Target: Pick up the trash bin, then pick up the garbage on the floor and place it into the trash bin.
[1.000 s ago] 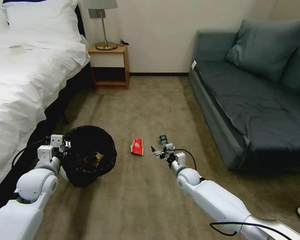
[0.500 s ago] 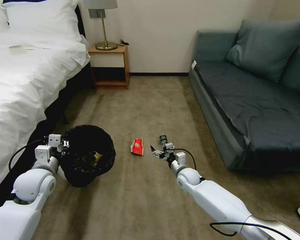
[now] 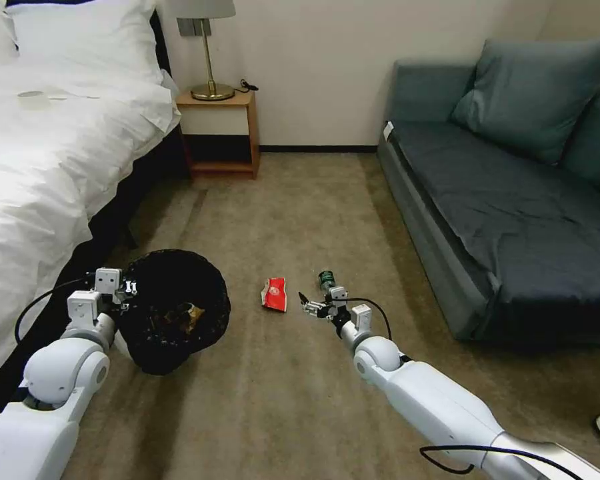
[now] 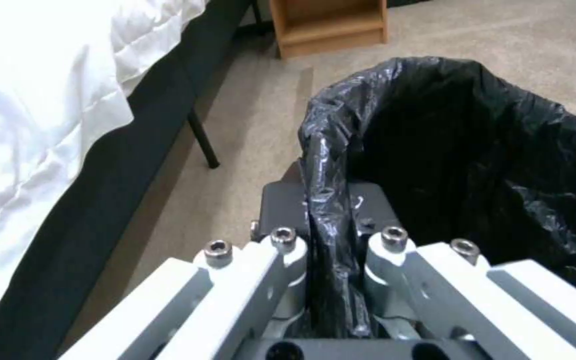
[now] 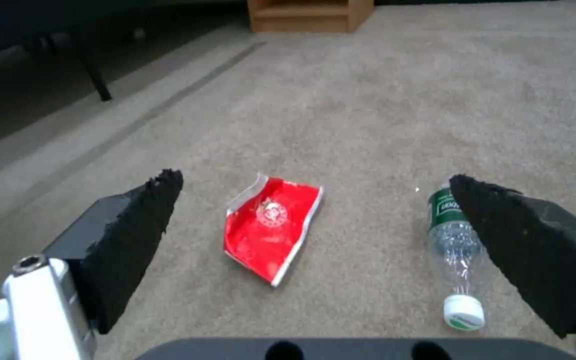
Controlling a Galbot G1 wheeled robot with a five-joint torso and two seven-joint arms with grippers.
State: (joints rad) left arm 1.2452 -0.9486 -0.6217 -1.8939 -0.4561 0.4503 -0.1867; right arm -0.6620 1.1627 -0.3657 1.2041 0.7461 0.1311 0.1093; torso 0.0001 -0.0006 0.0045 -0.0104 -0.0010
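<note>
Trash bin first: it hangs off the floor beside the bed, tilted toward the open carpet, so the pickup part of the job looks done. Its black bag is folded over the rim, and the left gripper has its fingers clenched on that rim, the crinkled plastic squeezed between them. Inside the bin some brownish litter shows, which I take to be pieces already collected, though exactly which ones is hard to tell. Two pieces are left on the carpet in front of the sofa: a red-and-white packet lying flat, and just beside it a small clear bottle with a green label, on its side with its white cap pointing toward the robot. By this reckoning the task is somewhere past halfway, with these two pieces yet to go in. The right gripper is low over the carpet, close to them, its fingers spread wide and holding nothing; the packet lies between the two pads as the wrist camera sees it, and the bottle sits by the other pad, neither being touched.
</note>
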